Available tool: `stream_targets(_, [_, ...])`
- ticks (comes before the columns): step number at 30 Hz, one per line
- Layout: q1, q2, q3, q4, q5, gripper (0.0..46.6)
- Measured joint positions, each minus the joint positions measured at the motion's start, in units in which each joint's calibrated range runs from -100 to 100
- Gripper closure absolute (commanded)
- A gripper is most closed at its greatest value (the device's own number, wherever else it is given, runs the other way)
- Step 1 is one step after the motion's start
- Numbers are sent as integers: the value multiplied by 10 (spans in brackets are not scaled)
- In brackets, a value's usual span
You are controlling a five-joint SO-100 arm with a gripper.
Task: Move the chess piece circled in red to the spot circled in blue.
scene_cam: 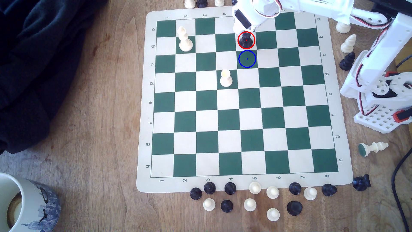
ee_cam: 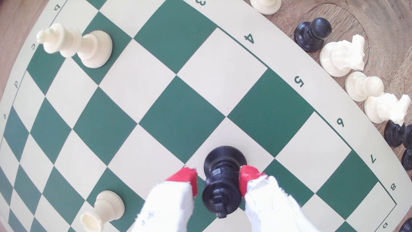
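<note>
A green-and-cream checkered board (scene_cam: 243,154) lies on a brown wooden table (scene_cam: 93,133), carrying a black chess piece (scene_cam: 246,40) ringed in red, a blue circle (scene_cam: 247,59) on a green square, cream pieces (scene_cam: 226,78), and white fingers (ee_cam: 263,196) with red tips.

The tall black chess piece (scene_cam: 246,40) stood upright on a cream square, red-ringed, in the upper centre of the exterior view, directly above the adjacent blue-ringed dark green square (scene_cam: 247,59).

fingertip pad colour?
Red, on white-wrapped fingers; clearest in the wrist view.
</note>
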Motion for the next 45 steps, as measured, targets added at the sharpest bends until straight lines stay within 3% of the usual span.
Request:
stream_targets(29, [-9, 0, 0, 23, 2, 405])
stream_targets(38, [3, -60, 0, 39, 19, 407])
stream_targets(45, [-39, -112, 48, 42, 20, 413])
